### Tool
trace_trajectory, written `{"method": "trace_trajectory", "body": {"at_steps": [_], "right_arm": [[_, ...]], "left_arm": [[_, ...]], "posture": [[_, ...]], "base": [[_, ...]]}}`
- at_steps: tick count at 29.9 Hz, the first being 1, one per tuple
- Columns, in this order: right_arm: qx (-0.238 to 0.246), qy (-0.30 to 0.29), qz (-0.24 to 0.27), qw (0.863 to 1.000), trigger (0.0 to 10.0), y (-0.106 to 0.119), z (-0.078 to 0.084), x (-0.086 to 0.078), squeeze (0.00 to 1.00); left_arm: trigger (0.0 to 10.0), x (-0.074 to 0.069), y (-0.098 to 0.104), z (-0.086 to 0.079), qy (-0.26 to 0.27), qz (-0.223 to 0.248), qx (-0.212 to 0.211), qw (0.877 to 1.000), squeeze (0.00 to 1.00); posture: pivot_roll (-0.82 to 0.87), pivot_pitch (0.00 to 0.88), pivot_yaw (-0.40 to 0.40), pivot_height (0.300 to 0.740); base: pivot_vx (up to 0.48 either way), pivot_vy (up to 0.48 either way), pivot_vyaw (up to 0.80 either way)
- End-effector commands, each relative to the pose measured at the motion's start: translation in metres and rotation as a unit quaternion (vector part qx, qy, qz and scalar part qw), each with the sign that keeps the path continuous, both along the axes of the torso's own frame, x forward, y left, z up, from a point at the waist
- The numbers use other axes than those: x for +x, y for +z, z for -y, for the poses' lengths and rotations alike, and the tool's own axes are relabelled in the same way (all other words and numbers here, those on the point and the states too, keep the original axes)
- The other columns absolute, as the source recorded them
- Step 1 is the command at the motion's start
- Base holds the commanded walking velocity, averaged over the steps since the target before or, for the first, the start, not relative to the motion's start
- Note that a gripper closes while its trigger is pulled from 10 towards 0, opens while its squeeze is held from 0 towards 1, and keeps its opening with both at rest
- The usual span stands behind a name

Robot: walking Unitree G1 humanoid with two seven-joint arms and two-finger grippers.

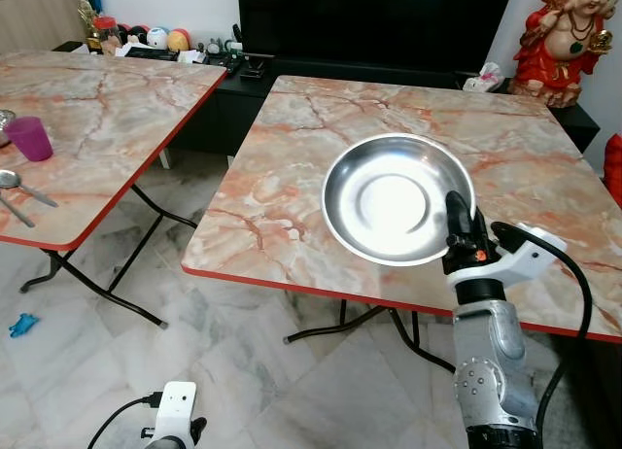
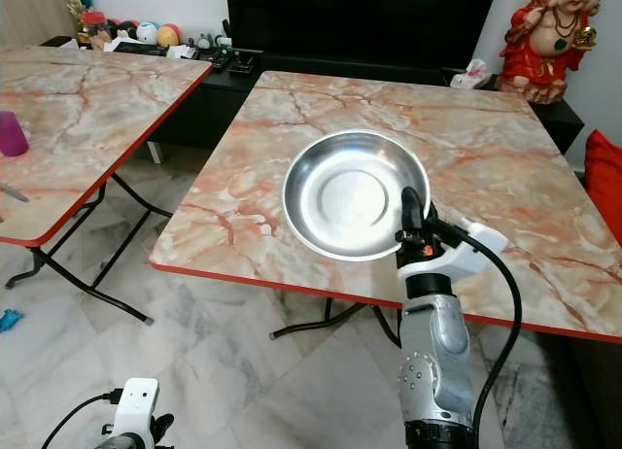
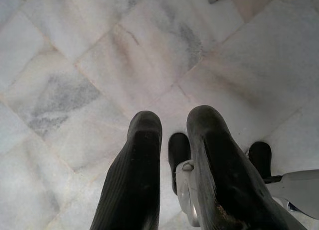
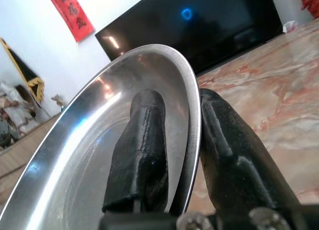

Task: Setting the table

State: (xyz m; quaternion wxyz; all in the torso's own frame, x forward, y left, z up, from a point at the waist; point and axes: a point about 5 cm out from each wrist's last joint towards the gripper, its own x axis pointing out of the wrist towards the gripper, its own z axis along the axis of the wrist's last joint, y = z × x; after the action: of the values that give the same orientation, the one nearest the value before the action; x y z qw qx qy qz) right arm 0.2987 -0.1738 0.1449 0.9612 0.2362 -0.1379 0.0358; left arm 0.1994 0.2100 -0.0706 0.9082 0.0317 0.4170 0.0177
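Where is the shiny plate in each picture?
Left eye view: plate right of centre, over the right table.
Right eye view: plate at centre, over that table.
Right wrist view: its rim pinched by the right end effector.
Left wrist view: only floor.
Shared landmark: black TV.

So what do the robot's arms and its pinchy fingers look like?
The right arm is a silver metal tube dotted with small screw holes, topped by a white wrist piece with a tiny orange light and a thick black cable looping off it. The right gripper has two long, rounded black fingers. The left gripper has the same ribbed black fingers, below a white block with a thin black cable.
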Motion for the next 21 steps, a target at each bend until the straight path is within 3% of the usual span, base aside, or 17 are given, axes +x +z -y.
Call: {"method": "trace_trajectory", "body": {"at_steps": [1, 3, 5, 10, 17, 21], "right_arm": [[-0.048, -0.017, 0.009, 0.999, 10.0, 0.007, 0.017, -0.002, 0.0], [-0.057, -0.023, 0.008, 0.998, 10.0, 0.008, 0.022, -0.003, 0.0], [-0.096, -0.053, -0.005, 0.994, 10.0, 0.006, 0.047, -0.007, 0.0], [-0.112, -0.081, -0.032, 0.99, 10.0, -0.004, 0.068, -0.012, 0.0], [-0.119, -0.097, -0.053, 0.987, 10.0, -0.014, 0.071, -0.017, 0.0], [-0.101, -0.106, -0.057, 0.988, 10.0, -0.019, 0.065, -0.018, 0.0]], "left_arm": [[10.0, -0.002, -0.001, -0.002, 0.007, -0.004, -0.003, 1.0, 0.0], [10.0, -0.002, -0.001, -0.003, 0.006, -0.005, -0.003, 1.0, 0.0], [10.0, -0.004, -0.002, -0.004, 0.005, -0.008, -0.001, 1.0, 0.0], [10.0, -0.004, -0.001, -0.005, 0.004, -0.009, 0.0, 1.0, 0.0], [10.0, -0.003, 0.0, -0.007, 0.002, -0.007, 0.002, 1.0, 0.0], [10.0, -0.003, 0.0, -0.008, 0.002, -0.006, 0.003, 1.0, 0.0]], "posture": [[0.06, 0.0, -0.047, 0.74], [0.06, 0.0, -0.047, 0.74], [0.04, 0.0, -0.044, 0.74], [0.05, 0.0, -0.042, 0.74], [0.05, 0.0, -0.032, 0.74], [0.05, 0.0, -0.029, 0.74]], "base": [[0.0, 0.0, 0.0], [0.0, 0.0, 0.0], [0.0, 0.0, 0.0], [0.0, 0.0, 0.0], [0.0, 0.0, 0.0], [0.0, 0.0, 0.0]]}}
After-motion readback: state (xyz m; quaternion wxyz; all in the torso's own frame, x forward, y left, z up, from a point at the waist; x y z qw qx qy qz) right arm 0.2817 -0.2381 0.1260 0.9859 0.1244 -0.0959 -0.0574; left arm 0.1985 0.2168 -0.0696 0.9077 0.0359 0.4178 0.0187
